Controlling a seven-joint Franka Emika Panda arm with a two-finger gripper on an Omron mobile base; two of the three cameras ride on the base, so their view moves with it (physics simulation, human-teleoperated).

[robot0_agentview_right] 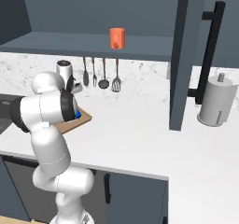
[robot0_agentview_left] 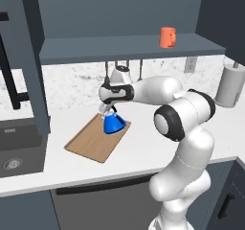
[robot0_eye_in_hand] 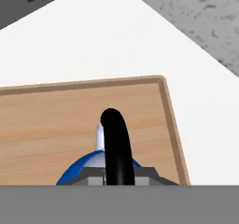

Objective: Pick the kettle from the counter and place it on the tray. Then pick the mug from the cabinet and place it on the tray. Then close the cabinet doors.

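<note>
The bright blue kettle [robot0_agentview_left: 115,123] sits tilted at the far right end of the wooden tray [robot0_agentview_left: 88,142], and I cannot tell whether it rests on the board. My gripper [robot0_agentview_left: 109,110] is shut on the kettle's black arched handle [robot0_eye_in_hand: 115,141]. In the hand view the gripper [robot0_eye_in_hand: 119,175] clamps the handle above the blue body [robot0_eye_in_hand: 81,168], with the tray [robot0_eye_in_hand: 46,125] under it. The orange mug [robot0_agentview_left: 167,37] stands upright on the cabinet's grey shelf [robot0_agentview_left: 119,49], up and to the right of the gripper. Both cabinet doors [robot0_agentview_right: 186,55] stand open.
A grey paper towel roll [robot0_agentview_left: 232,85] stands on the white counter [robot0_agentview_left: 143,147] at the far right. Utensils [robot0_agentview_right: 103,73] hang on the back wall. The dark sink [robot0_agentview_left: 16,152] lies left of the tray. The open left door [robot0_agentview_left: 33,61] hangs beside the tray.
</note>
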